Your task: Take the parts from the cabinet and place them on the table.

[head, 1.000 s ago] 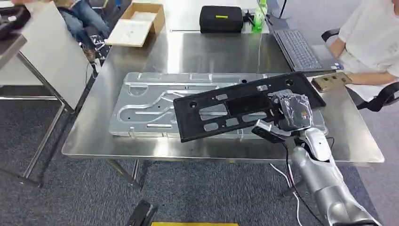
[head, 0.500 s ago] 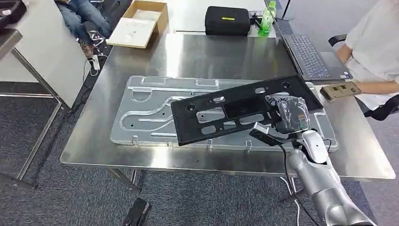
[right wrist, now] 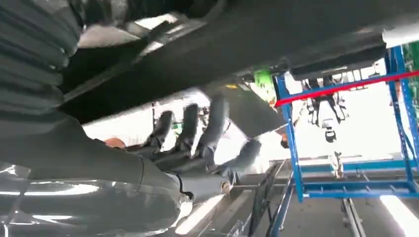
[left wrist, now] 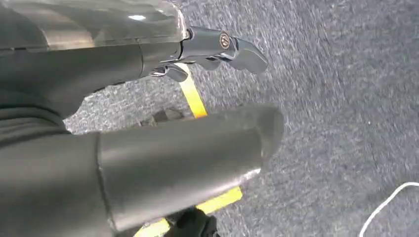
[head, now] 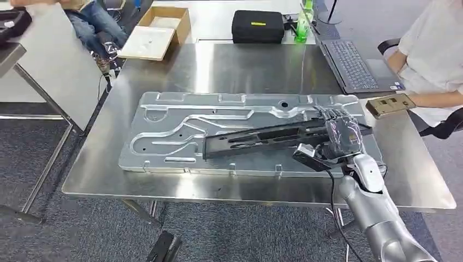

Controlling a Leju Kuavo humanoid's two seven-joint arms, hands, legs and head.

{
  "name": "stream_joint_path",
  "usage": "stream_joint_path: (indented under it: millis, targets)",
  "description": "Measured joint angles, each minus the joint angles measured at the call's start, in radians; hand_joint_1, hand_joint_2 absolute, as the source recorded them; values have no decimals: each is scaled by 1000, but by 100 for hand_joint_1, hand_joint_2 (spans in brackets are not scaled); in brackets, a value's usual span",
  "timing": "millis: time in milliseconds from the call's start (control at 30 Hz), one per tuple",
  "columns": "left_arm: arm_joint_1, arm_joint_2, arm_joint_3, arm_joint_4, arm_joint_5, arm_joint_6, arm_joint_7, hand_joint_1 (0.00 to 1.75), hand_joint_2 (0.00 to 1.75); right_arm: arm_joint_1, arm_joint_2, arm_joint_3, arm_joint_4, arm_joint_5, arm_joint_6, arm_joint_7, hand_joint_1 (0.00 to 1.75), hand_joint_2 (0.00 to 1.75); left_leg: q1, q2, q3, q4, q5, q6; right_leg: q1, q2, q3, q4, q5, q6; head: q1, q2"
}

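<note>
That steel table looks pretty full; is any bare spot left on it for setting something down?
Yes. The steel table is bare along its far half, between the aluminium panel and the black case. A narrow bare strip runs along the near edge. The middle is crowded: the black bracket, held by the right robot hand, lies over the panel. The laptop fills the far right corner.

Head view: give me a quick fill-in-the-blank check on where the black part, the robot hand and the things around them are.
1. The black part is gripped by the robot's ____ robot hand.
2. The black part is above a silver ____ plate lying on the steel table.
3. At the table's far right edge, in front of the seated person, stands an open ____.

Missing words: right; metal; laptop
</note>
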Motion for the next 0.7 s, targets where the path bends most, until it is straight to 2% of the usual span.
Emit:
stream_joint_path:
  millis: [67,100,133,167,233,267,300,367,400,433,467,500,533,567,600,633,667,700]
  targets:
    - [2,0,0,0,1,1,2,0,0,2,0,0,0,0,0,0,0,0,2,0,-67,153,-66,-5,3,-1,0,0,0,-2,0,0]
    - [4,0,0,0,1,2,2,0,0,3,0,0,0,0,0,0,0,0,2,0,-87,197,-73,-6,5,-1,0,0,0,-2,0,0]
    - [6,0,0,0,0,8,4,0,0,4,0,0,0,0,0,0,0,0,2,0,-81,185,-56,-4,6,-1,0,0,0,-2,0,0]
    - [5,0,0,0,0,14,5,0,0,4,0,0,0,0,0,0,0,0,2,0,-54,134,-23,-1,6,-1,1,1,0,-2,0,0]
    - [3,0,1,0,0,25,5,0,0,4,0,0,-3,0,-1,0,0,0,1,0,39,-41,57,12,8,0,6,1,-1,0,0,0]
    - [1,2,1,0,1,27,5,0,0,3,0,0,-5,0,-1,0,0,0,-2,1,64,-95,50,19,10,-1,6,0,-1,1,1,0]
    - [0,2,1,0,1,28,5,0,0,3,0,0,-6,-2,-1,0,0,0,-6,0,71,-109,51,20,14,0,3,1,-1,8,0,0]
    - [3,2,1,0,1,32,5,0,0,4,0,0,-7,-4,-1,2,0,0,-9,0,69,-108,53,24,11,0,5,-8,5,18,0,0]
    - [3,3,1,0,0,32,5,0,0,4,1,0,-9,-5,-1,2,0,0,-10,-1,70,-114,57,30,11,0,8,-14,7,25,0,0]
    - [3,3,1,0,0,32,5,0,0,4,1,-1,-13,-8,-1,2,0,0,3,2,80,-132,68,40,12,1,8,-12,3,31,0,0]
    - [2,3,2,0,0,33,4,0,0,3,1,-3,-13,-15,2,6,0,0,0,2,85,-141,72,43,10,1,2,7,-13,33,1,0]
    - [0,3,2,0,-1,34,4,0,0,2,1,-8,-13,-23,9,11,0,0,0,3,84,-143,74,52,9,1,-22,61,-50,35,0,0]
    - [0,3,2,0,-1,34,4,0,0,2,1,-12,-12,-30,11,19,0,0,-1,2,83,-142,74,53,9,1,-59,139,-91,37,1,0]
    - [2,3,2,0,-1,34,4,0,0,2,1,-17,-9,-40,10,27,0,0,-2,2,83,-142,73,54,8,1,-94,211,-121,40,0,0]
    - [4,4,2,0,-1,34,4,0,0,2,1,-21,-6,-46,11,34,0,0,-2,2,82,-141,73,54,8,1,-120,263,-134,42,1,0]
    - [5,4,2,0,-1,34,4,0,0,2,1,-27,-3,-55,17,42,0,0,-2,2,82,-140,73,54,8,1,-125,272,-124,44,0,0]
    - [6,4,2,0,0,34,4,0,0,-5,1,-35,0,-69,46,58,0,0,-1,1,82,-137,71,52,7,1,-106,232,-90,44,1,0]
    - [5,5,2,0,0,34,3,0,0,-19,0,-41,8,-84,82,72,0,0,-1,1,82,-132,69,49,5,0,-67,155,-45,44,1,0]
